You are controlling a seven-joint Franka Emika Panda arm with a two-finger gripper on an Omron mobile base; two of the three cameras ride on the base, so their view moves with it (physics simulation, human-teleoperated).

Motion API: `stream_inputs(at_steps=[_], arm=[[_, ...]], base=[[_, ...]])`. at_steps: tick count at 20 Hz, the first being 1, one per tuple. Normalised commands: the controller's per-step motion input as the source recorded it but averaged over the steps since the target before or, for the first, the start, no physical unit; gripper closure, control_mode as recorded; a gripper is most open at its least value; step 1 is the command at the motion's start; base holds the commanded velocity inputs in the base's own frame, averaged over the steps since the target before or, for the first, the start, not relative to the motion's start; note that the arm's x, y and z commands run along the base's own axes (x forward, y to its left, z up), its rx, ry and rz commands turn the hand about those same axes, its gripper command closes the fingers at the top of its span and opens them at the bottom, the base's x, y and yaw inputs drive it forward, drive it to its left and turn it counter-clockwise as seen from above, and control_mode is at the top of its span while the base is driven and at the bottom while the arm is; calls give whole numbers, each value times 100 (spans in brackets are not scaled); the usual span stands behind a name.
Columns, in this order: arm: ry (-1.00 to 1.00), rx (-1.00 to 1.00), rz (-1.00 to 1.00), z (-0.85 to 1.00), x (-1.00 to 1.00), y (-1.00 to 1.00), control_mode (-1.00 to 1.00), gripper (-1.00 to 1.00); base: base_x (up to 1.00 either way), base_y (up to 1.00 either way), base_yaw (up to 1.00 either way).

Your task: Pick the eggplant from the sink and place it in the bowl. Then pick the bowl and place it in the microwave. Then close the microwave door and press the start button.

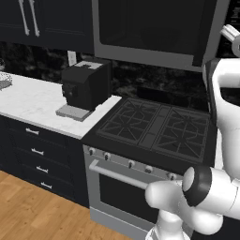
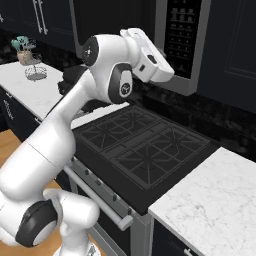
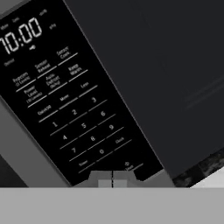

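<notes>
On the far left of the right base view, a small plant and a wire rack sit on the white counter. Next along it stands the black coffee machine, on a grey tray, close to the stove's edge. Dark drawers with pale handles run under the counter, above a wood floor.

The stove comes next: black grates on top, a row of knobs and a long oven handle on the front. To its right lies another marble counter.

Over the stove hangs the microwave, its door closed flat against the body. The keypad strip runs down its right side.

The arm reaches up to that strip. In the hand view the gripper has its fingertips pressed together with nothing between them, right at the bottom edge of the keypad, below the number keys. The clock digits glow at the upper left of that view, and a dark wall cabinet fills the right.
</notes>
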Motion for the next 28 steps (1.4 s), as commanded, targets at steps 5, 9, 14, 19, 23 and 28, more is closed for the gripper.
stream_inputs(at_steps=[5, 9, 14, 19, 23, 28], arm=[[-1, 0, 1, -11, -19, -1, -100, 100], [0, -1, 0, -21, 0, 1, -100, 100], [0, 0, 0, -8, 3, 0, -100, 100], [0, 0, 0, 0, 11, 0, -100, 100], [0, -2, 0, -6, 11, 0, -100, 100], [0, 0, 0, 0, 18, -18, -100, 100]], base=[[0, 0, 0], [0, 0, 0], [0, 0, 0], [0, 0, 0], [0, 0, 0], [0, 0, 0]])
